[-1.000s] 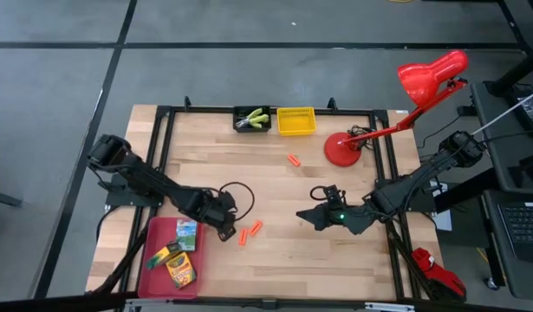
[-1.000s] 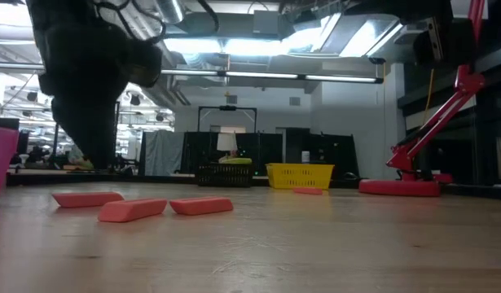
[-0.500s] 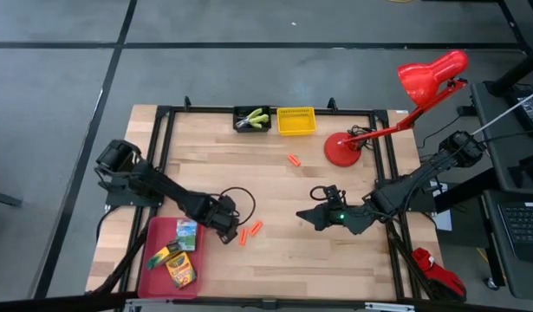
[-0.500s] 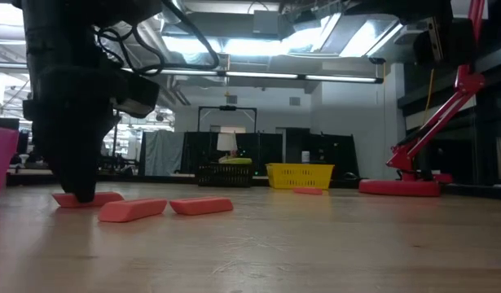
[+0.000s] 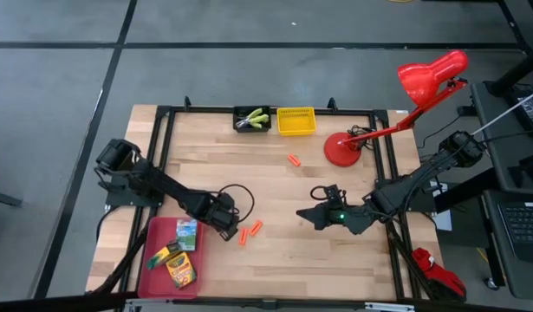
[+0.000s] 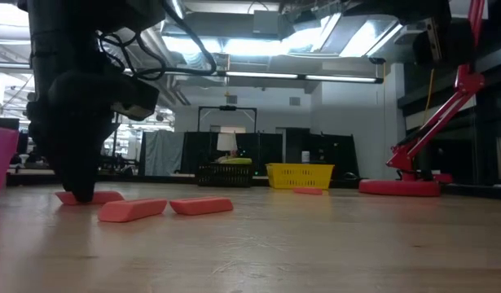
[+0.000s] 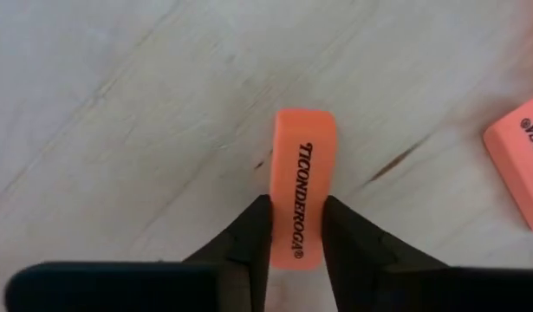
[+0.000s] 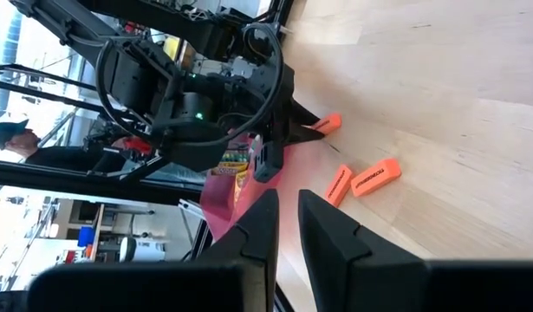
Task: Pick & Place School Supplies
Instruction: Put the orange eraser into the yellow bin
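Observation:
My left gripper (image 5: 226,230) stands over the leftmost of three orange erasers (image 7: 302,165) on the table's near left and is shut on it; it also shows in the low view (image 6: 77,194). Two more erasers (image 5: 250,231) lie flat just right of it, and another (image 5: 294,159) lies farther back. Three crayon boxes (image 5: 174,256) lie in the red tray (image 5: 153,234). Lime-handled tools (image 5: 254,117) lie in the black bin. My right gripper (image 5: 306,217) waits slightly open and empty at the near right, just above the table. My left gripper pinches the eraser's two long sides (image 7: 282,186) between its two fingers, near one end. The fingers (image 7: 256,221) come from above, pointing down, and lie across the eraser. The eraser lies flat on the table, printed face up.
A yellow bin (image 5: 295,120) stands beside the black bin (image 5: 238,113) at the far edge. A red desk lamp (image 5: 341,149) stands at the far right. A black frame (image 5: 162,139) runs round the table. Bare wood lies in the middle.
My left gripper has come down from above the table onto the leftmost eraser and then stayed there. The eraser has kept its place on the table.

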`<state>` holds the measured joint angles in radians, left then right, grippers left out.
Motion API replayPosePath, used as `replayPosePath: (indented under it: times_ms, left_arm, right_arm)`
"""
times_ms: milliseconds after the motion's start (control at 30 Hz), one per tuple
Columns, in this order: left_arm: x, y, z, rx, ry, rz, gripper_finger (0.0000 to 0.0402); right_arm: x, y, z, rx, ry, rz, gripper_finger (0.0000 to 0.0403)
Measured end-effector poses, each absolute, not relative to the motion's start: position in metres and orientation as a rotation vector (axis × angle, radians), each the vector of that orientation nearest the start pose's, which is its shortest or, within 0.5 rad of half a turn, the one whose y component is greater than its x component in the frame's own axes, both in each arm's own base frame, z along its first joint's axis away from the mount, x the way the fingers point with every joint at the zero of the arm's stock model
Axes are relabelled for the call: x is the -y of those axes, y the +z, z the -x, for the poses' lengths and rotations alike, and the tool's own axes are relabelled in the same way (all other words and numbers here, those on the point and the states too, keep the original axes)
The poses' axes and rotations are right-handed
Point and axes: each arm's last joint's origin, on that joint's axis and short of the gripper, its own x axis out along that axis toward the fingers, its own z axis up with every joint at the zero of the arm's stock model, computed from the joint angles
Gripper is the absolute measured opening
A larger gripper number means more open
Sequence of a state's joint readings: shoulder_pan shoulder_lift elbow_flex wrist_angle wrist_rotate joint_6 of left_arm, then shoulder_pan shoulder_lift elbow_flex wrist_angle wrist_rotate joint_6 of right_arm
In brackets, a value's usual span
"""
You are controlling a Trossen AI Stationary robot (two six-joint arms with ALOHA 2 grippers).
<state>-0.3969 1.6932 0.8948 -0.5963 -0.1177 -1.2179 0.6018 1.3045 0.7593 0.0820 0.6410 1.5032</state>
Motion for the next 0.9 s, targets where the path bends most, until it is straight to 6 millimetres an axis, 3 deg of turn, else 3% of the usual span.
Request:
replayPosePath:
  times_ms: [367, 533, 700, 900]
  left_arm:
    - [0.082, 0.147, -0.281, -1.148, 0.518, 0.702, 0.0082]
    - [0.059, 0.15, -0.295, -1.08, 0.484, 0.711, 0.0078]
    - [0.021, 0.156, -0.31, -0.968, 0.44, 0.729, 0.0081]
    - [-0.047, 0.167, -0.323, -0.764, 0.425, 0.784, 0.0078]
  right_arm:
    - [-0.139, 0.242, -0.234, -0.226, -0.333, -1.207, 0.0052]
    - [-0.138, 0.243, -0.234, -0.204, -0.345, -1.206, 0.0052]
    - [-0.137, 0.245, -0.234, -0.181, -0.358, -1.194, 0.0052]
    - [-0.135, 0.247, -0.233, -0.144, -0.377, -1.182, 0.0052]
